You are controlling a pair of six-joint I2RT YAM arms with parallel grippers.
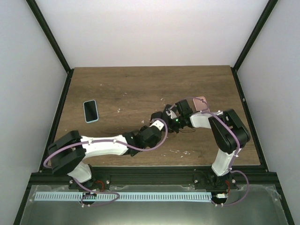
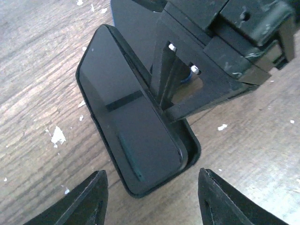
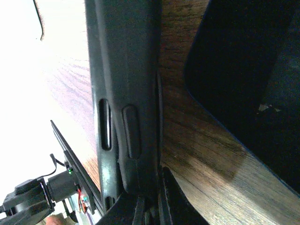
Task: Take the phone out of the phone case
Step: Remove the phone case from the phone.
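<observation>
A black phone (image 2: 126,122) lies in a black case (image 2: 193,146), tilted on the wooden table. Its near right corner stands out of the case rim. My right gripper (image 3: 147,204) is shut on the case's side edge (image 3: 129,93), where the side buttons show. Its black fingers (image 2: 164,75) reach in from the upper right in the left wrist view. My left gripper (image 2: 152,201) is open and empty, one fingertip on each side just short of the phone's near end. In the top view both grippers (image 1: 171,121) meet at the table's middle and hide the phone.
A phone in a light blue case (image 1: 90,111) lies at the left of the table. A pink phone or case (image 1: 200,103) lies behind the right wrist. A dark flat slab (image 3: 248,79) lies close beside the right gripper. White crumbs (image 2: 58,135) dot the wood.
</observation>
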